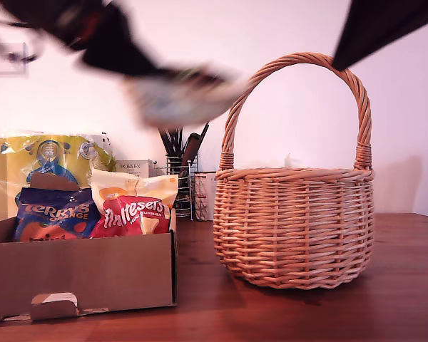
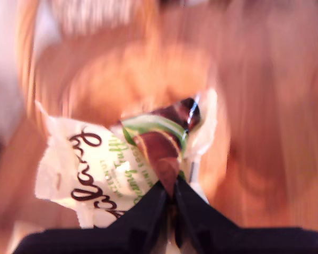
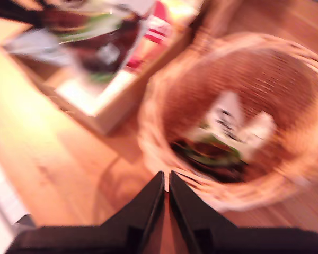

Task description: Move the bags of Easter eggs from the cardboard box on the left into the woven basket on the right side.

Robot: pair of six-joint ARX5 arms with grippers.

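1. Exterior view: my first gripper [image 1: 200, 92] is showing as a blur at eleven o'clock of the woven basket [image 1: 294, 228], carrying a white bag [image 1: 178, 100] in the air, above and between the cardboard box [image 1: 78, 274] and the basket. A Terry's bag [image 1: 53, 214] and a Maltesers bag [image 1: 132, 216] are standing in the box, at nine o'clock of the basket on the desk [image 1: 307, 313].
2. First wrist view: my jaws are clenching on the white bag's [image 2: 111, 169] edge; everything beneath is blurred.
3. Second wrist view: my second gripper [image 3: 166, 185] is hanging with jaws closed on nothing, above the basket's [image 3: 164, 84] near rim. Another white bag [image 3: 228, 124] is lying inside the basket.
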